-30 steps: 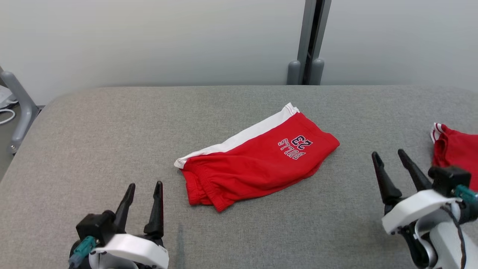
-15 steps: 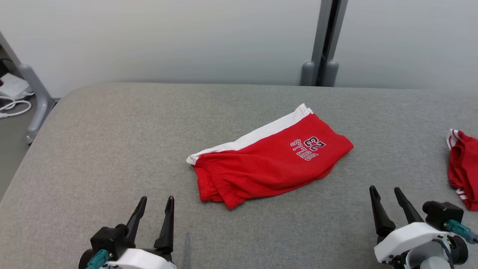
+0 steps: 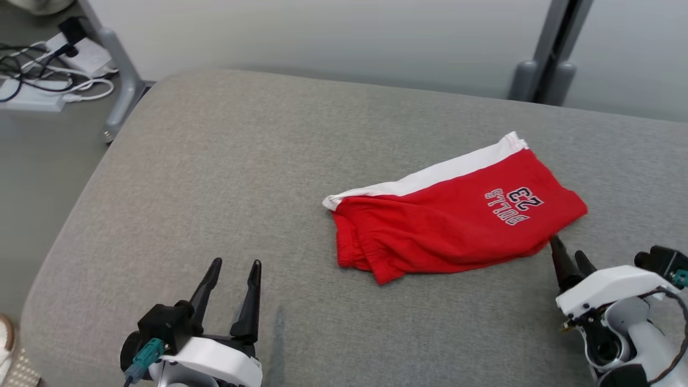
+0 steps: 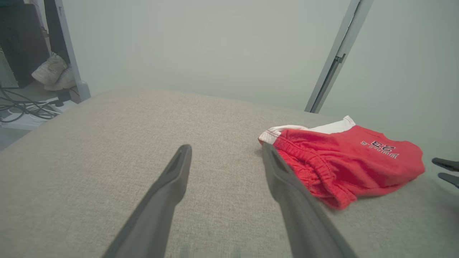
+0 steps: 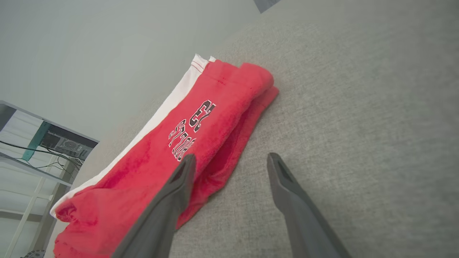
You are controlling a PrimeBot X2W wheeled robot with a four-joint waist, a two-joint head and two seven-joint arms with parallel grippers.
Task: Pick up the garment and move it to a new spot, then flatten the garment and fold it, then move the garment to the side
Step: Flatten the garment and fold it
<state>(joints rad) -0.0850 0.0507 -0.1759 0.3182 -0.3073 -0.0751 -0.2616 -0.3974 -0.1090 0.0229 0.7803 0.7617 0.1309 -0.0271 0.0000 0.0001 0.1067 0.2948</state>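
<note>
The folded, white-striped red cotton shorts (image 3: 457, 231) lie right of centre on the grey fabric table (image 3: 215, 177), long axis near-left to far-right, their right end just beside the empty, spread right gripper (image 3: 566, 247); the left gripper (image 3: 236, 263), also spread and empty, sits well apart.

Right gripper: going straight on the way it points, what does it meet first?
Probably the red Bulls shorts: the open right gripper points along their edge, one finger over the fabric, the other over bare grey cushion. Height above the cloth is unclear.
</note>
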